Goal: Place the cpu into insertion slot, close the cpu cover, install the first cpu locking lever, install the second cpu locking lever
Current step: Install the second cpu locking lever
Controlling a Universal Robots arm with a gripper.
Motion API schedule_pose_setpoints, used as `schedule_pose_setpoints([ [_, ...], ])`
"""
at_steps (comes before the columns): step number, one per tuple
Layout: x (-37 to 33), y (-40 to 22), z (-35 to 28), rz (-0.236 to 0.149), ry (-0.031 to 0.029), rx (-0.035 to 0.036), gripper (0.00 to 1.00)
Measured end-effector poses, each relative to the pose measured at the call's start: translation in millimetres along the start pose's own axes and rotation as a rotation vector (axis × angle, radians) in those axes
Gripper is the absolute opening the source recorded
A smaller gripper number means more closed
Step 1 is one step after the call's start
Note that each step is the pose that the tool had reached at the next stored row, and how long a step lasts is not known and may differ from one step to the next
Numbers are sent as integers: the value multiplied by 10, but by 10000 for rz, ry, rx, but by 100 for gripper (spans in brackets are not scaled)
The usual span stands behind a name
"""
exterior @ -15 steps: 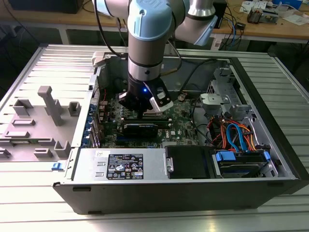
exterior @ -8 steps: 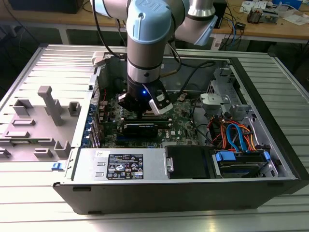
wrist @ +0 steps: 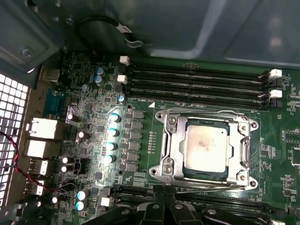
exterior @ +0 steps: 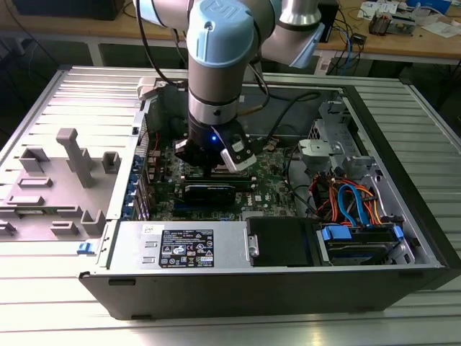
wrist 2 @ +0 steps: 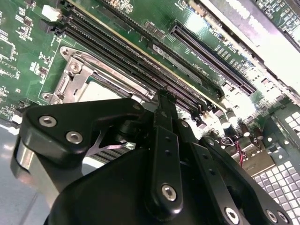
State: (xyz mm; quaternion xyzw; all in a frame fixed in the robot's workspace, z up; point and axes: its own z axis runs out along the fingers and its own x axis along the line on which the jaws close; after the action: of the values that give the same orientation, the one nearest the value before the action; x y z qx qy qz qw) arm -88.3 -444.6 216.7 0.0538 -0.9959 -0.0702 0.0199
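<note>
In the first wrist view the cpu (wrist: 206, 147), a square chip with a dull silvery top, lies in the insertion slot (wrist: 206, 177) on the green motherboard. The cpu cover (wrist: 171, 145), a silvery frame plate, lies flat around it. Thin metal lever rods run along two opposite sides of the socket (wrist: 206, 112) (wrist: 211, 187). My gripper (wrist: 164, 208) hangs just off one socket edge, its black fingers pressed together with nothing between them. The second wrist view shows the fingertips (wrist 2: 161, 101) low beside the socket frame (wrist 2: 77, 77). In the exterior view the gripper (exterior: 216, 157) reaches down into the open computer case.
Long black memory slots (wrist: 197, 82) run beside the socket, with another set (wrist 2: 131, 51) close to the fingertips. Capacitors (wrist: 112, 133) stand on the board. The case holds a power supply (exterior: 184, 249), a drive bay with orange and blue cables (exterior: 356, 202), and a grey fixture (exterior: 68, 169) lies at the exterior view's left.
</note>
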Motion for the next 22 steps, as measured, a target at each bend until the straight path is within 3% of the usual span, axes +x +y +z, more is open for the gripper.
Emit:
schedule_pose_setpoints([
  [4,42,-4,54,-3,-7,-71,11],
  [8,54,-11,110,-20,-39,-371,11],
  [11,59,-12,124,-23,-52,-493,11],
  [14,59,-13,131,-28,-57,-555,11],
  [22,74,0,146,-88,-50,-568,11],
])
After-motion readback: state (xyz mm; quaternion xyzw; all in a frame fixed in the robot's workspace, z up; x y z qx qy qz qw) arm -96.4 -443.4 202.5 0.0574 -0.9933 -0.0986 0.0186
